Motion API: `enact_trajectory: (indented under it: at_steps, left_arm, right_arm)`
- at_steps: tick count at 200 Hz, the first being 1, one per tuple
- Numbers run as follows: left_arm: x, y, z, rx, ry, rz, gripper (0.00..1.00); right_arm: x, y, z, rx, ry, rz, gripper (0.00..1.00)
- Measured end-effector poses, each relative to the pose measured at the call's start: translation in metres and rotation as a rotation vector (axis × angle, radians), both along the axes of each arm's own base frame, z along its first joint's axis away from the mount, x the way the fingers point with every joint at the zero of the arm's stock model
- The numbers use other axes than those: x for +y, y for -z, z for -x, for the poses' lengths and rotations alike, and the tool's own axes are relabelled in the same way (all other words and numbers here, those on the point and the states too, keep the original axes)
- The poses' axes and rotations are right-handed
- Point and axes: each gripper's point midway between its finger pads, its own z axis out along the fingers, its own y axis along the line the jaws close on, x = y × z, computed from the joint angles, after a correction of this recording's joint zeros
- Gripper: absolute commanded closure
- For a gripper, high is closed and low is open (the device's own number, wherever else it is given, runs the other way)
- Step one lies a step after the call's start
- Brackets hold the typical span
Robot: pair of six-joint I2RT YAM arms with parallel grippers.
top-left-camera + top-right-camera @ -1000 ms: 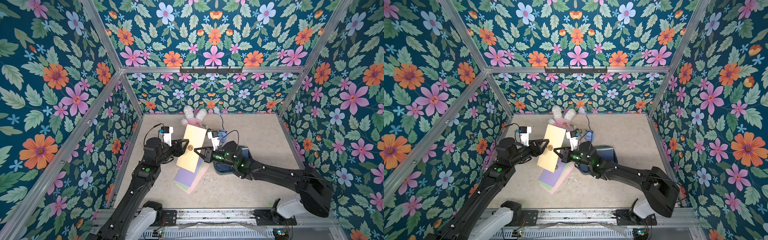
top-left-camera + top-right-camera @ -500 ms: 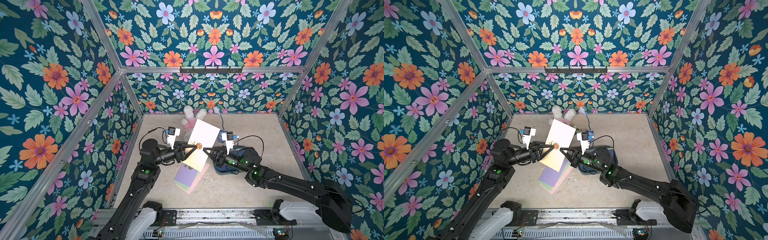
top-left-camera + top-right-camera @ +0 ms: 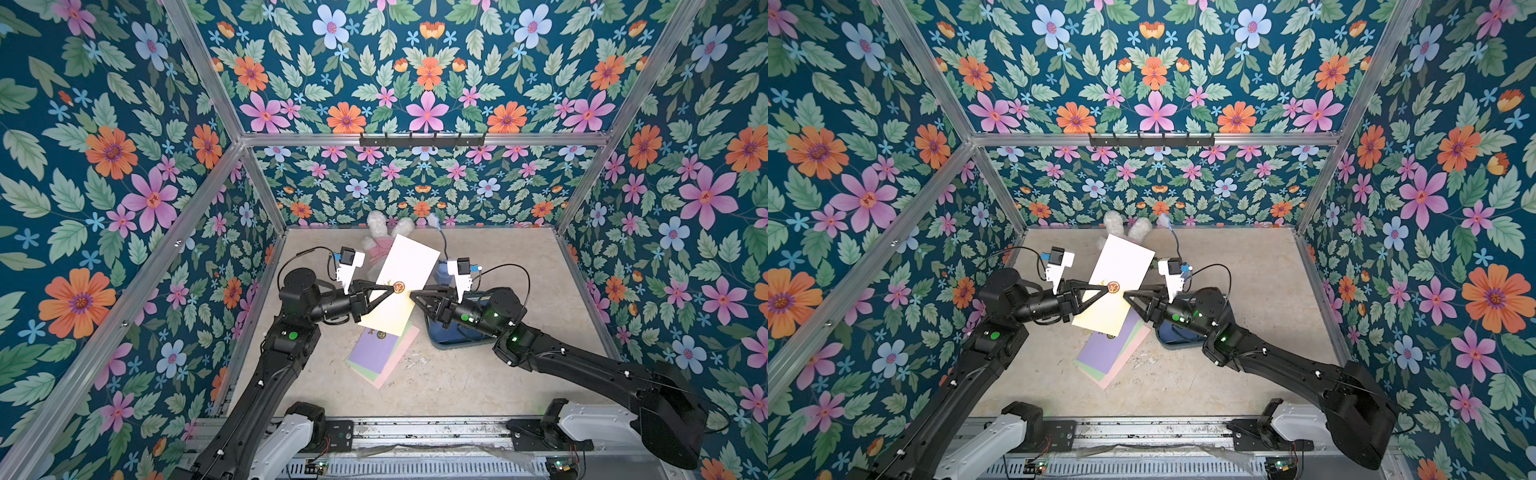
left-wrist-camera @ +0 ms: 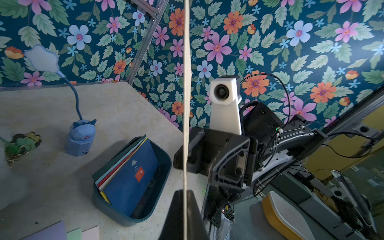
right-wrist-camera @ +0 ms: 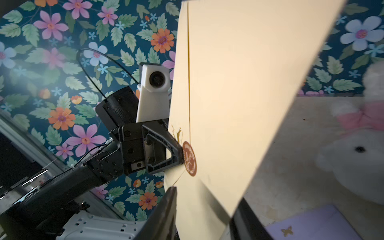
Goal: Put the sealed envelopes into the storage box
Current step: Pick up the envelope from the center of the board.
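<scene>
A cream envelope with a brown seal sticker hangs tilted in the air above the table's middle. My left gripper is shut on its left edge beside the seal; in the left wrist view the envelope shows edge-on. My right gripper stands open, and the envelope reaches down between its spread fingers. The teal storage box lies under the right arm and holds several envelopes, a navy one in front. A lilac envelope tops a small stack on the table.
A white plush bunny sits at the back wall, and a light-blue toy lamp stands just behind the box. A small green toy lies near it. Floral walls close in three sides.
My left gripper has shut on the cream envelope and my right gripper has opened and let it go. The envelope rose and swung toward the back.
</scene>
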Motion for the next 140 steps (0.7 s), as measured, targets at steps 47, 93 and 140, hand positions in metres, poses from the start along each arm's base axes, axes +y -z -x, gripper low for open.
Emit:
enact_trajectory:
  at_steps: [47, 93, 140]
  left_arm:
    - [-0.033, 0.016, -0.030, -0.007, 0.054, -0.140, 1.00]
    - [-0.123, 0.053, -0.044, -0.046, 0.222, -0.381, 1.00]
    - [-0.186, 0.121, -0.053, -0.026, 0.371, -0.586, 1.00]
  right_arm:
    - [-0.122, 0.044, -0.070, 0.096, 0.423, 0.111, 0.55]
    - [-0.229, 0.089, -0.094, 0.211, 0.771, 0.200, 0.55]
    - [-0.263, 0.126, -0.098, 0.313, 0.886, 0.295, 0.55]
